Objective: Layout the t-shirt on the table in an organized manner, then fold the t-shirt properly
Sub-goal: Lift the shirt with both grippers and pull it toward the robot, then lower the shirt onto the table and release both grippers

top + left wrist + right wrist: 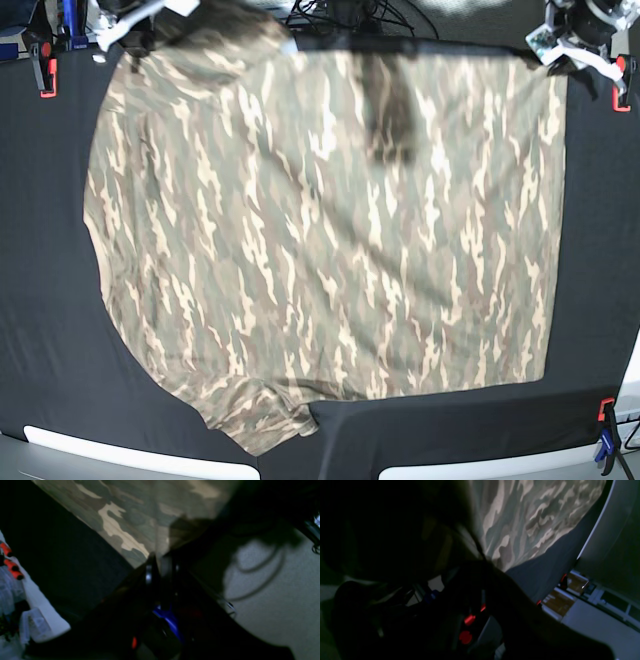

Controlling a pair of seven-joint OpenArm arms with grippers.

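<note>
Left tool (160, 560) clamped on t-shirt (330, 220) corner, raised

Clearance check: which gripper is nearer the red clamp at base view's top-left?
Right: the right gripper sits just beside the red clamp; left gripper is at the opposite far corner.

Both wrist views were dim, and the robot's body read mostly as black. The left gripper (160, 562) was black, with a small bright metal fitting on one side, a blue part (170, 620) lower on the body, and a small orange-red mark near it. Thin dark cables looped beside it. The right gripper (480, 555) was a dark, blurred shape; its body carried red round marks (469, 619) and a small blue piece (432, 595).
</note>
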